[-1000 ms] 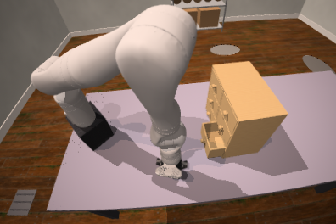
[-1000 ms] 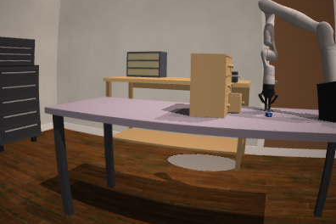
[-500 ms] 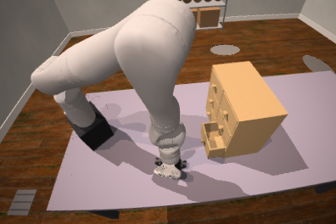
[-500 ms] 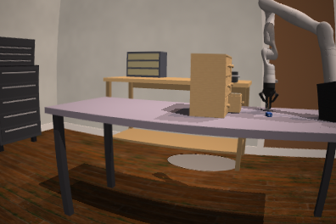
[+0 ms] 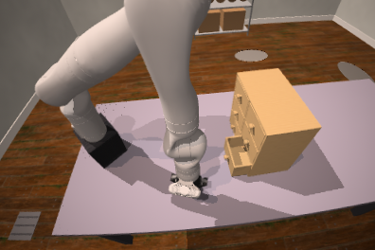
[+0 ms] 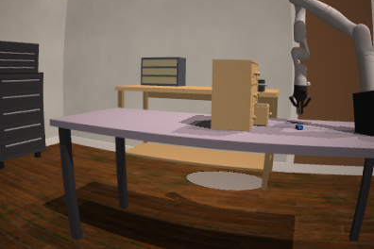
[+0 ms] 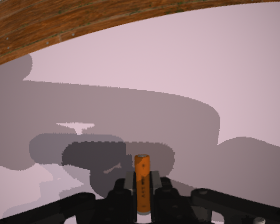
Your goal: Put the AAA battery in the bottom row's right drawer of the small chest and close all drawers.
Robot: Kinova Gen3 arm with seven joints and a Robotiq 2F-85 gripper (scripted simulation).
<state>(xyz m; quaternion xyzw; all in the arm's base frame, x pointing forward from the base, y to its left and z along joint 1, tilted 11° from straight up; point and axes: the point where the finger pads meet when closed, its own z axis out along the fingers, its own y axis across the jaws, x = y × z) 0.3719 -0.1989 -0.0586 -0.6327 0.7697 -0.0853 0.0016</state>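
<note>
My gripper (image 7: 143,184) is shut on the AAA battery (image 7: 143,185), an orange-and-dark cylinder that stands upright between the fingertips in the wrist view. In the exterior view the gripper (image 6: 300,107) hangs a little above the purple table, apart from the small wooden chest (image 6: 234,94). In the top view the gripper (image 5: 187,187) is to the left of the chest (image 5: 271,119), mostly hidden by the wrist. The right drawer of the bottom row (image 5: 238,155) is pulled part way out and looks empty. The other drawers are pushed in.
A small blue object (image 6: 298,126) lies on the table to one side of the gripper. The arm's black base (image 5: 106,145) stands at the table's left. The table's front edge runs close below the gripper in the top view.
</note>
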